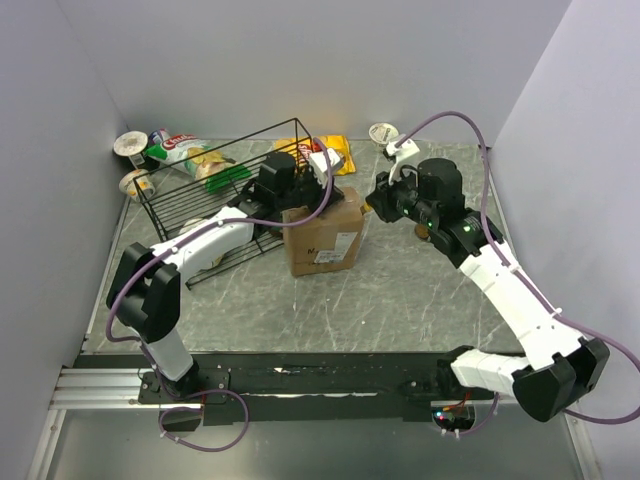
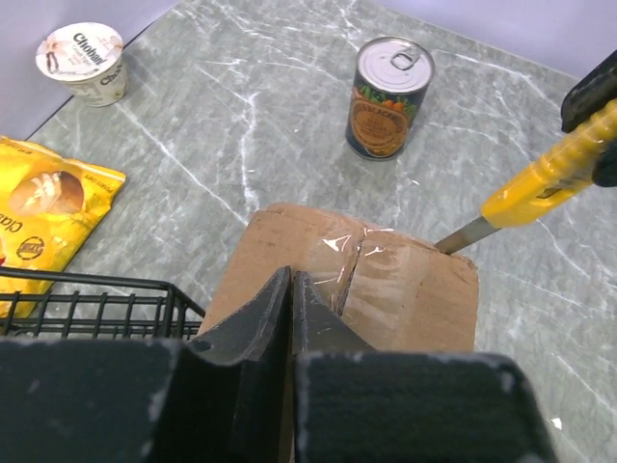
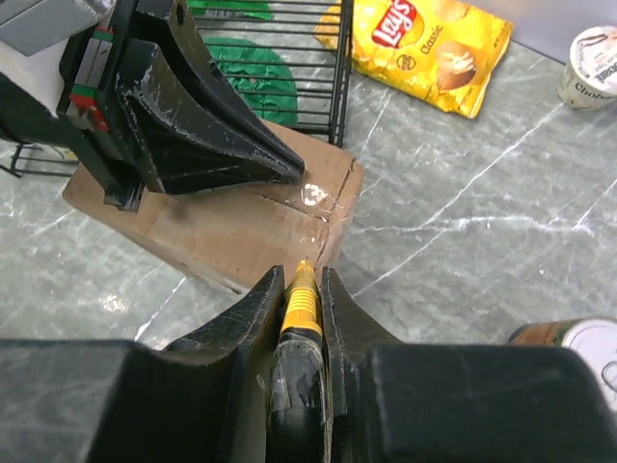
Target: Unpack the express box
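Observation:
The express box (image 1: pixel 322 240) is a brown carton with a clear-taped seam on top, standing mid-table beside the black wire basket (image 1: pixel 215 175). My left gripper (image 1: pixel 303 192) is shut and empty, its tip resting on the box top (image 2: pixel 405 289) in the left wrist view. My right gripper (image 3: pixel 303 275) is shut on a yellow utility knife (image 3: pixel 302 301). The knife's blade (image 2: pixel 459 235) meets the right edge of the box at the seam. In the right wrist view the left gripper (image 3: pixel 289 174) sits on the box (image 3: pixel 212 231) just ahead of the knife tip.
A tin can (image 2: pixel 388 96) stands right of the box, near my right arm. A yellow chips bag (image 1: pixel 336 151) and a yogurt cup (image 1: pixel 383 132) lie behind the box. More cups (image 1: pixel 130 146) and a snack bag (image 1: pixel 178 148) crowd the back left corner.

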`<state>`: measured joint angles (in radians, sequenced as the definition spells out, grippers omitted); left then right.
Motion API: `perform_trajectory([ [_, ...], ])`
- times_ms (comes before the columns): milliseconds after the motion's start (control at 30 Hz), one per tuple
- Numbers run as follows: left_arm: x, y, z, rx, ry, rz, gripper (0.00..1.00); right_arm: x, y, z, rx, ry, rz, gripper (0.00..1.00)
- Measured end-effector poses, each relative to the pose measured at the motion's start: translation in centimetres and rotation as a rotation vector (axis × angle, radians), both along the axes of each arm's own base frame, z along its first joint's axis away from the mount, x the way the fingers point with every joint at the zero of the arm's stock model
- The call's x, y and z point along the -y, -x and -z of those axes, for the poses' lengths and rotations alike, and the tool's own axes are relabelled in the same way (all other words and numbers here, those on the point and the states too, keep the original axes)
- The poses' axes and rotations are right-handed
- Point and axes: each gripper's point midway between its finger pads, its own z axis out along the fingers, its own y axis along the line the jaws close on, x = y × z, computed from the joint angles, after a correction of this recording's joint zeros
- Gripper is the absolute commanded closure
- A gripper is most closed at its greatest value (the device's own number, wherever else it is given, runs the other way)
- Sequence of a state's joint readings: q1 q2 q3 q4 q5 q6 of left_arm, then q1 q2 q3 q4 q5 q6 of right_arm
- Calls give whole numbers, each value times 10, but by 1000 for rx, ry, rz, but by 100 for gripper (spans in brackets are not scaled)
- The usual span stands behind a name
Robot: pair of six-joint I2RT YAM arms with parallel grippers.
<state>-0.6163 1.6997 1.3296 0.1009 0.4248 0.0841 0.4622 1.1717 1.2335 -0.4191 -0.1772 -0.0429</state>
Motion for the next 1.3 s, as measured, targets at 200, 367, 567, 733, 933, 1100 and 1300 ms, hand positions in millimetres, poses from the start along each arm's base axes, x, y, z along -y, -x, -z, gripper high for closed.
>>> perform_trajectory([
  [200,5,6,-2,2,7,39,61,6,13,-2,-35,12,1,100],
  [367,3,10,-5,-12,-1,80,40,19,37,-24,-3,27,-32,100],
  [567,8,28,-12,-64,-13,171,26,46,38,-35,32,-19,-13,100],
  [733,7,37,-19,-94,-3,214,21,50,31,28,-147,-56,-90,82],
  [933,-4,39,-31,-97,13,228,19,39,41,112,-437,-94,-203,83],
  [1100,-17,34,-41,-79,17,206,18,33,43,134,-603,-231,-246,72],
  [1300,-26,38,-45,-63,12,200,17,48,37,170,-763,-313,-175,40],
])
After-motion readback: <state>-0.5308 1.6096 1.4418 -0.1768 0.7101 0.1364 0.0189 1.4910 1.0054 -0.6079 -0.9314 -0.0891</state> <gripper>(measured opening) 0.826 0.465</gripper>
